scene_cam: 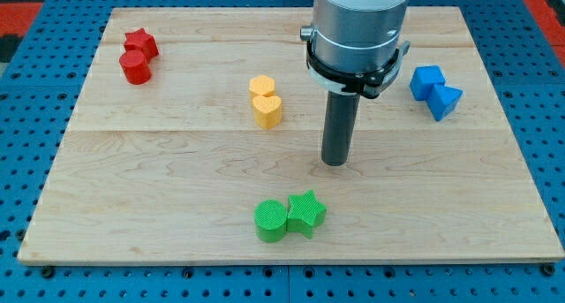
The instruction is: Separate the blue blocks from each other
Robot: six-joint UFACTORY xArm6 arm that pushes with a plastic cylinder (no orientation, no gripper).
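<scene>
On the wooden board (177, 162), single camera view: my tip (335, 162) rests on bare wood a little right of the board's centre, touching no block. No fingers on this rig, so nothing opens, closes or grips; the rod only pushes. Task blocks sit near the view's right edge, upper part of the board: a blue cube-like block (426, 81) and a blue triangular block (444, 100), pressed together, the triangular one just to the lower right of the other. They are well apart from my tip, up and to the view's right of it. Other pairs, each also touching: red star (141, 43) above red cylinder (134, 67) at the view's upper left; yellow block (261, 86), shape unclear, above yellow heart (267, 109) just left of centre; green cylinder (271, 221) beside green star (306, 212) near the view's bottom. Judgement: task not yet started, blue pair still joined. Tip is parked in open space, which leaves a free path toward the blue pair. Next move likely needs the tip brought to the seam between them, or against one block's outer face. Risk: pushing off-seam drags both along together, or sends one off the board's right edge, which is close.
</scene>
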